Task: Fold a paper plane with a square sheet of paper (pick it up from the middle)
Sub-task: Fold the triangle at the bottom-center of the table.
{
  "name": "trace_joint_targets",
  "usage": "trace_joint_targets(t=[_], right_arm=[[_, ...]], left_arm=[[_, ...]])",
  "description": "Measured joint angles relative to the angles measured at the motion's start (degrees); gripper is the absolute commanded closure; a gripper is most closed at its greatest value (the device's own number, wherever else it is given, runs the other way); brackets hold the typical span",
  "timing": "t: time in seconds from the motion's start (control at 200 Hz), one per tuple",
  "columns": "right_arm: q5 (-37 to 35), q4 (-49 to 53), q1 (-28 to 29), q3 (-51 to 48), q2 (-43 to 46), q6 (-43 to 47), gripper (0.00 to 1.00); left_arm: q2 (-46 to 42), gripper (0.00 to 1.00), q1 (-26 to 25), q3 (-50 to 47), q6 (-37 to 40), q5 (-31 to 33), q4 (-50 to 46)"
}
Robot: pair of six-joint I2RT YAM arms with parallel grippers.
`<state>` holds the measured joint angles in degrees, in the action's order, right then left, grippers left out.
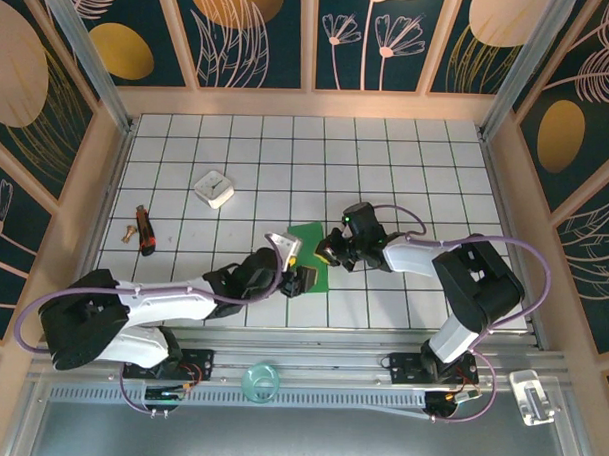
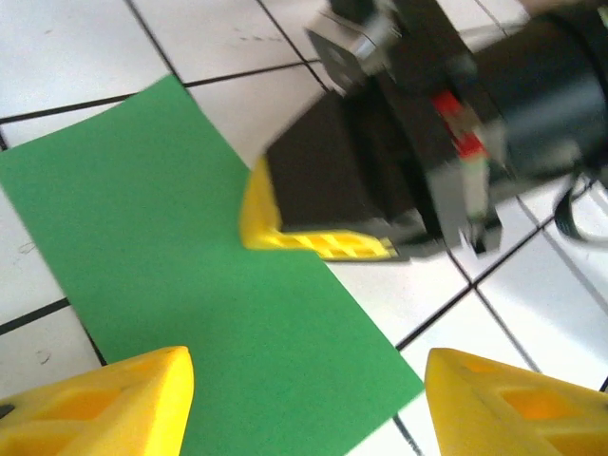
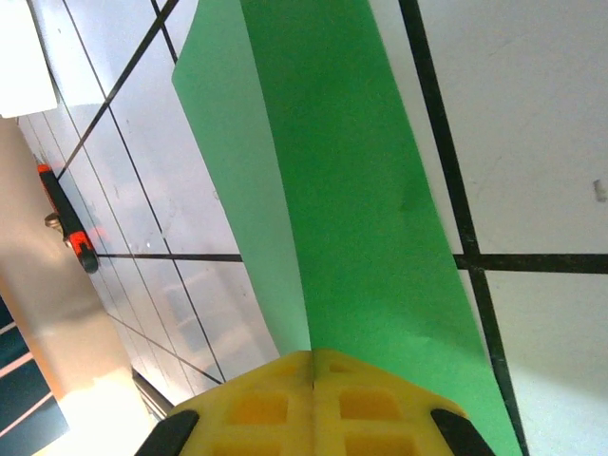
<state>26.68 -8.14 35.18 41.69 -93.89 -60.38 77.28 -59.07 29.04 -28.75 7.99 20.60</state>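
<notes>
The square sheet of paper [image 1: 310,246] is bright green and lies mid-table as a folded strip between both grippers. In the right wrist view the paper [image 3: 361,190] runs away from my right gripper [image 3: 312,366], whose yellow fingers are shut on its near edge, with a paler flap lifting on the left. My right gripper [image 2: 318,244] also shows in the left wrist view, pinching the paper's [image 2: 180,275] far edge. My left gripper [image 2: 309,408] hangs open just above the paper's near corner, one finger on each side, holding nothing. The paper plane is out of view.
A small white square clock [image 1: 215,188] sits at the back left. An orange and black tool [image 1: 144,232] lies near the left wall, also seen in the right wrist view [image 3: 66,223]. A teal round object [image 1: 261,380] rests on the front rail between the arm bases.
</notes>
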Motion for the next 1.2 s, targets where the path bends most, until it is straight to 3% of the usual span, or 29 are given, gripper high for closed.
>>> trace_joint_targets(t=[0.295, 0.445, 0.801, 1.021, 1.201], right_arm=[[0.04, 1.11, -0.5, 1.14, -0.13, -0.22, 1.0], [0.44, 1.14, -0.61, 1.16, -1.03, -0.22, 1.0], [0.46, 1.07, -0.72, 1.16, -1.53, -0.22, 1.0], [0.46, 1.07, -0.9, 1.16, -1.53, -0.22, 1.0], [0.46, 1.11, -1.03, 1.16, -1.55, -0.2, 0.93]], left_arm=[[9.99, 0.3, -7.19, 4.98, 8.63, 8.72, -1.53], [13.99, 0.45, -7.45, 8.55, 10.34, 11.98, -2.4], [14.29, 0.81, -7.5, 9.57, 10.49, 14.43, -3.21], [14.29, 0.97, -7.5, 9.62, 10.23, 14.53, -3.52], [14.27, 1.0, -7.48, 9.62, 9.07, 13.46, -3.41]])
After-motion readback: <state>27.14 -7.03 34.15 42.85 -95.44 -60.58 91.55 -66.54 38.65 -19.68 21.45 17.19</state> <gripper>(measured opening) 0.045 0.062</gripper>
